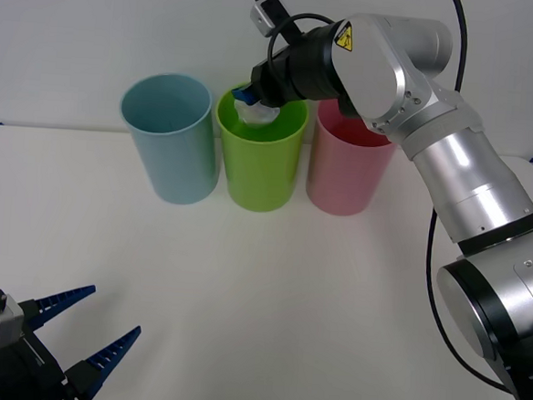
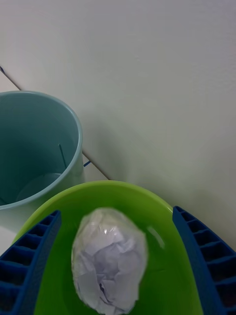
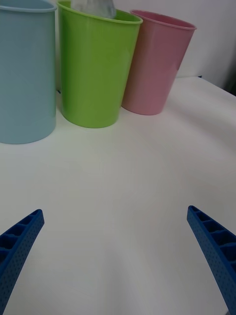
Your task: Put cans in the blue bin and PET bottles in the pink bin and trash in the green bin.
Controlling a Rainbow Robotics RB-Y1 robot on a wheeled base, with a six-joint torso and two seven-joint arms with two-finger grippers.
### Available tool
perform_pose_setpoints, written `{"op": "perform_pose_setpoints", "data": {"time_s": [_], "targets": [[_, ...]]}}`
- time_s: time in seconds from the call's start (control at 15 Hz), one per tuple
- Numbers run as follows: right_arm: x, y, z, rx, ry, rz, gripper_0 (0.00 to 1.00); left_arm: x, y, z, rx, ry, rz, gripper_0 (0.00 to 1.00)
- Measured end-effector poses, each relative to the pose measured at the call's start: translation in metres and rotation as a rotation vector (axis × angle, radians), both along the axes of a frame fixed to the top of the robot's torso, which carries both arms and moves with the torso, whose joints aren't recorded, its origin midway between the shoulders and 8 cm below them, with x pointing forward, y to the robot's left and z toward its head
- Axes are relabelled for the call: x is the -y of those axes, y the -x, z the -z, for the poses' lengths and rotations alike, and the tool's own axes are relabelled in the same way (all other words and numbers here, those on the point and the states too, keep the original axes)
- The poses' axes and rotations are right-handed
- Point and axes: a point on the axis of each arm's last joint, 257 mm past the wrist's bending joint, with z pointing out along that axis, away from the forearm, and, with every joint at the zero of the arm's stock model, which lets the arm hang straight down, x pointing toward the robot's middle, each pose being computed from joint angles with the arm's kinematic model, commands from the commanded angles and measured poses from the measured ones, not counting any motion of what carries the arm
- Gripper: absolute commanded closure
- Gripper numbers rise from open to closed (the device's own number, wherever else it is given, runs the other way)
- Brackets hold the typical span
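Note:
Three bins stand in a row at the back of the table: the blue bin [image 1: 168,138], the green bin [image 1: 260,163] and the pink bin [image 1: 344,164]. My right gripper [image 1: 252,95] hangs over the green bin's mouth, open. The trash [image 2: 109,261], a crumpled whitish ball of clear film, sits between the blue fingers [image 2: 29,256] with a gap on each side, inside the green bin's rim [image 2: 162,275]. It also shows at the rim in the front view [image 1: 257,117]. My left gripper [image 1: 112,310] is open low at the table's near left corner, with nothing in it.
The white table [image 1: 269,301] stretches bare between the bins and the left gripper [image 3: 114,211]. A white wall rises right behind the bins. The right arm's elbow [image 1: 452,167] reaches over the table's right side, to the right of the pink bin [image 3: 157,64] and in front of it.

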Motion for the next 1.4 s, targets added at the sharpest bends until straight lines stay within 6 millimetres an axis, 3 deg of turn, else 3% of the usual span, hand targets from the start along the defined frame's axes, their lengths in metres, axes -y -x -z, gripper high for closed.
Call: {"op": "perform_pose_setpoints", "data": {"time_s": [0.53,0.73,0.87,1.07,1.4], "targets": [[0.000,0.000,-0.001,-0.002,-0.007,0.000,0.00,0.000,0.000,0.000,0.000,0.000,0.000,0.00],[0.001,0.005,-0.023,0.006,-0.059,-0.027,0.00,0.000,0.000,0.000,0.000,0.000,0.000,0.00],[0.009,0.023,-0.051,0.011,-0.100,-0.086,0.00,0.000,0.000,0.000,0.000,0.000,0.000,0.00],[0.046,0.061,-0.079,0.040,-0.154,-0.146,0.00,0.000,0.000,0.000,0.000,0.000,0.000,0.00],[0.116,0.140,-0.079,0.063,-0.184,-0.231,0.00,0.000,0.000,0.000,0.000,0.000,0.000,0.00]]}}
